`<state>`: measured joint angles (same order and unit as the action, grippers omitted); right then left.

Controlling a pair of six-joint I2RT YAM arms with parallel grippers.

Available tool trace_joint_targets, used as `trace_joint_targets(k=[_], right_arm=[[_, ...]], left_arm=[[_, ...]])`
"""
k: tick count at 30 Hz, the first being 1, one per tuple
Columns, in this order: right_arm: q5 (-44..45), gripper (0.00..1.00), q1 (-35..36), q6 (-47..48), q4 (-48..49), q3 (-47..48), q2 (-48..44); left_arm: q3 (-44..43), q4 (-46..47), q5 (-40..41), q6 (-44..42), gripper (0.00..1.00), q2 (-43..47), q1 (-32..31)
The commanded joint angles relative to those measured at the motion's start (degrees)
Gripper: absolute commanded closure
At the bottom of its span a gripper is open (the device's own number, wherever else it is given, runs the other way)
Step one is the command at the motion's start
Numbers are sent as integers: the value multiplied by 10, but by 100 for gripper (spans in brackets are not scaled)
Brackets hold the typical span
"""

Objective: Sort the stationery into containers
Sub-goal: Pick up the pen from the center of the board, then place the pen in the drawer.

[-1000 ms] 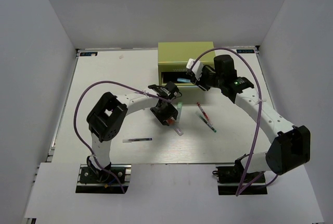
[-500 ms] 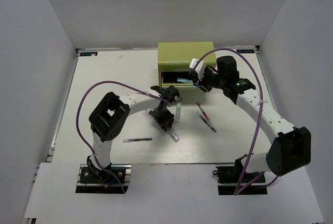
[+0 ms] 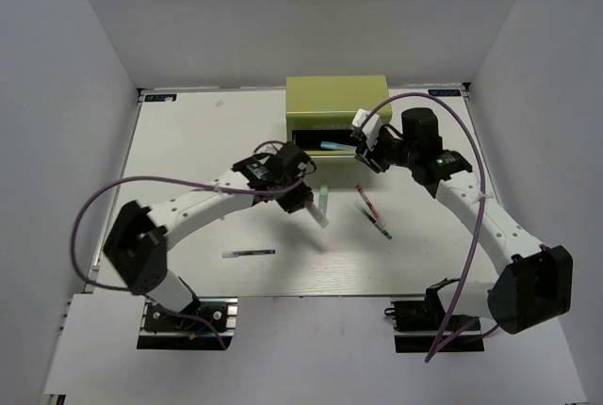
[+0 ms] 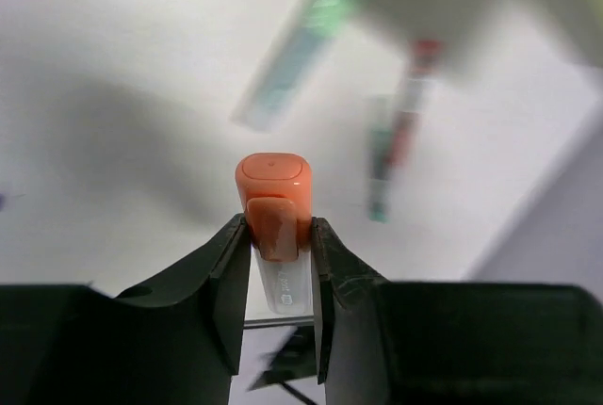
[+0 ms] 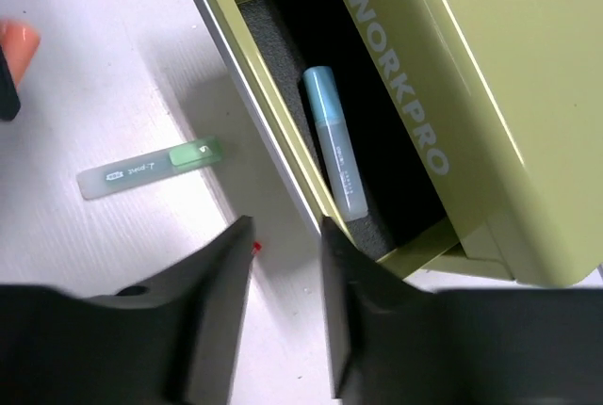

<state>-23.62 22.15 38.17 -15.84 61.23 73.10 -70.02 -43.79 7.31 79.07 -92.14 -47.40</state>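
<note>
Stationery lies partly sorted. One pale light-blue-capped marker (image 5: 333, 141) rests lengthwise on the dark foam of the open drawer (image 5: 247, 75) of the boxy yellow-green metal tool chest (image 3: 335, 94), which stands at the far side of the white table (image 3: 188, 141). A pale green-capped marker (image 3: 323, 200) lies on the table just near of the drawer front. A thin red pen (image 3: 362, 196) and a thin green pen (image 3: 377, 222) lie to its right. A thin dark-blue pen (image 3: 250, 253) lies well apart, nearer and to the left.

The left gripper (image 4: 279, 235) is clamped on a stubby pale orange-capped marker (image 4: 272, 177), with a finger pressing each side at the cap end. It appears to hold the marker off the table, just left of the green-capped marker. The right gripper (image 5: 285, 231) hovers by the drawer's right end, jaws apart with nothing between them.

The step in hand looks like carrying the orange-capped marker to the drawer. To do it well, the left arm should travel far and slightly right, high enough to clear the drawer's front lip. It should then turn the marker parallel to the light-blue-capped marker and lower it onto the free foam beside it before letting go. The right arm leaves that approach clear, so it need not move off to the right first. Releasing low should stop the marker bouncing out.
</note>
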Motion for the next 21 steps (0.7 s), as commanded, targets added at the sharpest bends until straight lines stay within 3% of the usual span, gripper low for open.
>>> trace_joint_targets(k=[1, 4, 14, 21], right_arm=[[-13, 62, -12, -26, 19, -15, -27], [-14, 70, -14, -30, 20, -27, -35], [25, 72, -31, -54, 59, -69, -81], [55, 73, -38, -69, 77, -105, -118]], left_arm=[[5, 100, 71, -5, 100, 91, -3], [10, 175, 91, -5, 100, 114, -3], [-56, 370, 161, 21, 100, 13, 9], [-71, 434, 225, 31, 100, -40, 9]])
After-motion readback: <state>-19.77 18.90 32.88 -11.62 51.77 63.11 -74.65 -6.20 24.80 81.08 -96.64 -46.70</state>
